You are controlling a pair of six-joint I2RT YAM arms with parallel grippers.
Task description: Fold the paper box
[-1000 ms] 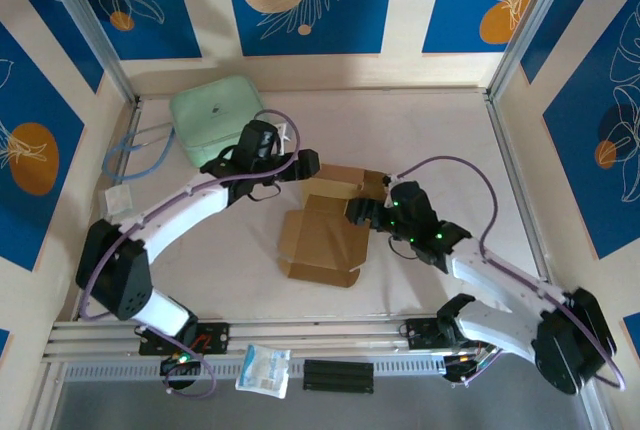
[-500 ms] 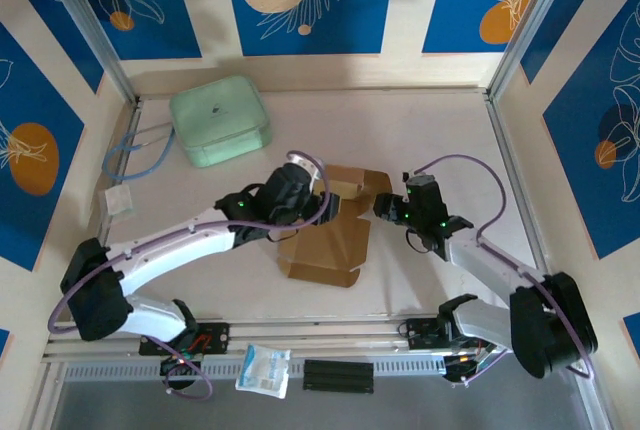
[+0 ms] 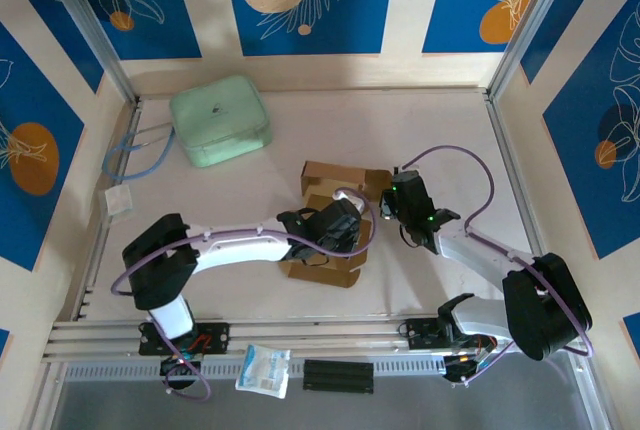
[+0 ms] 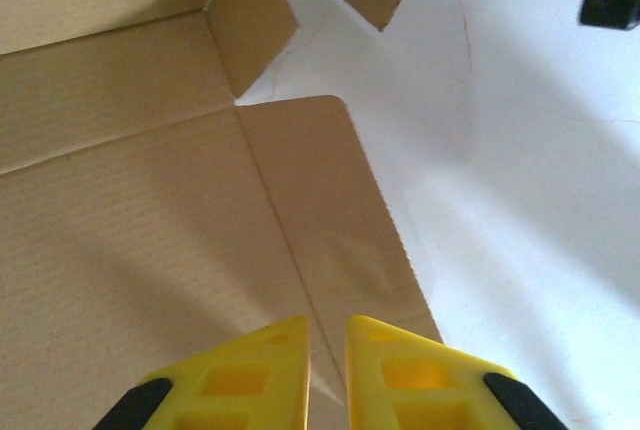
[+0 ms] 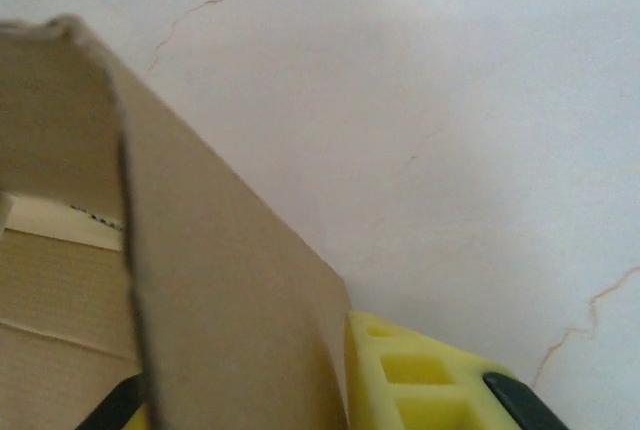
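Observation:
The paper box point(image 3: 335, 178) is a brown cardboard sheet lying partly folded at the table's middle, its back flaps raised. My left gripper point(image 3: 345, 222) rests over its centre. In the left wrist view the yellow fingers point(image 4: 260, 370) stand almost together above a crease of the flat panel point(image 4: 150, 200), with nothing between them. My right gripper point(image 3: 386, 202) is at the box's right edge. In the right wrist view an upright cardboard flap point(image 5: 220, 280) runs between the right gripper's point(image 5: 245, 370) jaws, tight against the right finger point(image 5: 420, 380).
A mint-green pouch point(image 3: 219, 119) sits at the back left, with a blue cord point(image 3: 128, 155) and a small white packet point(image 3: 118, 200) beside it. Another white packet point(image 3: 264, 370) and a black part point(image 3: 338, 375) lie on the front rail. Frame posts stand at the back corners.
The left arm swung from beside the pouch down onto the box's middle and its jaws closed. The right gripper moved to the box's right flap and closed on it.

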